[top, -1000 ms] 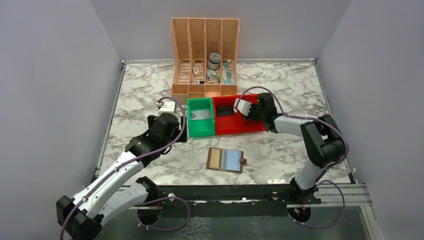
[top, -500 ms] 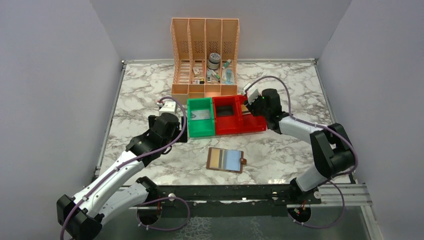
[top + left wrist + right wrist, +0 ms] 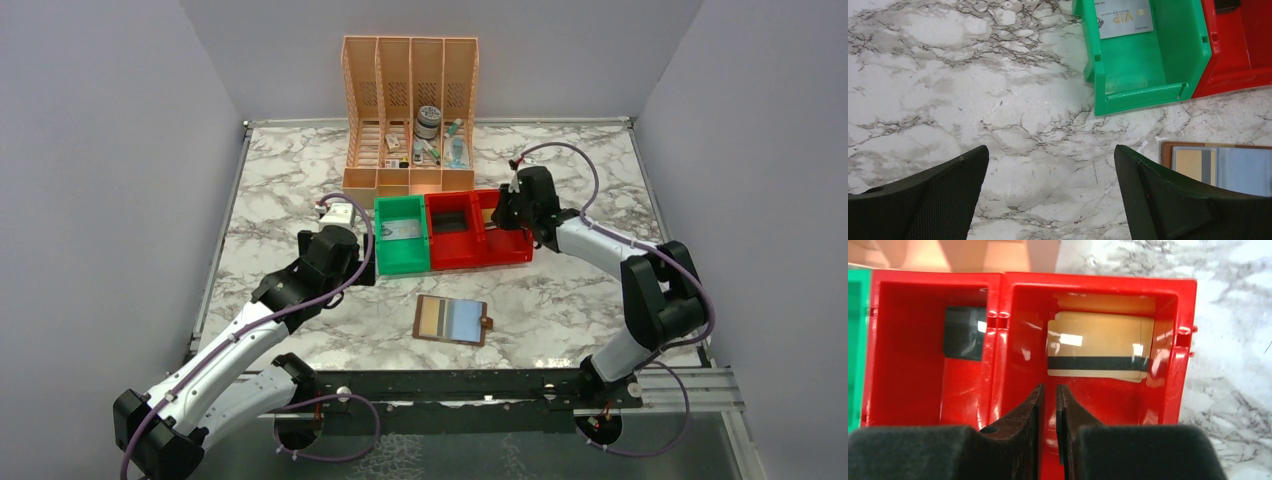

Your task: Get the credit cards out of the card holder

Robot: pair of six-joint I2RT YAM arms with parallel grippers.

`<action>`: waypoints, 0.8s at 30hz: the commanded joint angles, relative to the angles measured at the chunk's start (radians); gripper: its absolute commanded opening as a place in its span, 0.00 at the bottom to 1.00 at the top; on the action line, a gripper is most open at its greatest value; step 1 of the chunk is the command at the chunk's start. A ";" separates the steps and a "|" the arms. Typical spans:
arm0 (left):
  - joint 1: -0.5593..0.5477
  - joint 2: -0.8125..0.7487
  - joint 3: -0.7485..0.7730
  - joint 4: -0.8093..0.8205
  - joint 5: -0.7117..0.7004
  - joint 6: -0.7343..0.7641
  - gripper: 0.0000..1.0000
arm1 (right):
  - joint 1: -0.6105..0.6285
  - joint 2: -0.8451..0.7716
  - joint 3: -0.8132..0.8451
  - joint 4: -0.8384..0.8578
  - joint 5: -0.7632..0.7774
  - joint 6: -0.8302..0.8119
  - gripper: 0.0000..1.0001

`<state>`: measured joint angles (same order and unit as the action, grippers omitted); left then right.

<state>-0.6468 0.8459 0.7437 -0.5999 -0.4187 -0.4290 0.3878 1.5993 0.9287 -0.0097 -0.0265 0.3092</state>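
The left gripper [image 3: 1050, 155] hangs spread wide over the marble table [image 3: 948, 75], probably waiting its turn. The green bin [image 3: 1148, 95] holds one grey card [image 3: 1123, 19]. The card holder [image 3: 1166, 156] lies open at near centre (long axis left-right, snap tab pointing right), with a tan card [image 3: 433, 317] and a pale blue card [image 3: 465, 321] in its slots. The right red bin [image 3: 1168, 365] has a striped tan card [image 3: 1098, 340] lying crosswise inside. Above it the right gripper [image 3: 1049, 389] is pressed nearly together, pinching nothing.
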 commanded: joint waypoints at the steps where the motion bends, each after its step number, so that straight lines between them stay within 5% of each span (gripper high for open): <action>1: 0.007 0.005 -0.005 0.020 0.030 0.019 0.99 | 0.000 0.063 0.072 -0.152 0.071 0.085 0.13; 24: 0.007 0.013 -0.005 0.020 0.031 0.021 0.99 | 0.000 0.211 0.183 -0.219 0.035 0.055 0.11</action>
<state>-0.6468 0.8581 0.7437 -0.5991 -0.4068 -0.4198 0.3878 1.8126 1.0958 -0.2211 0.0109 0.3618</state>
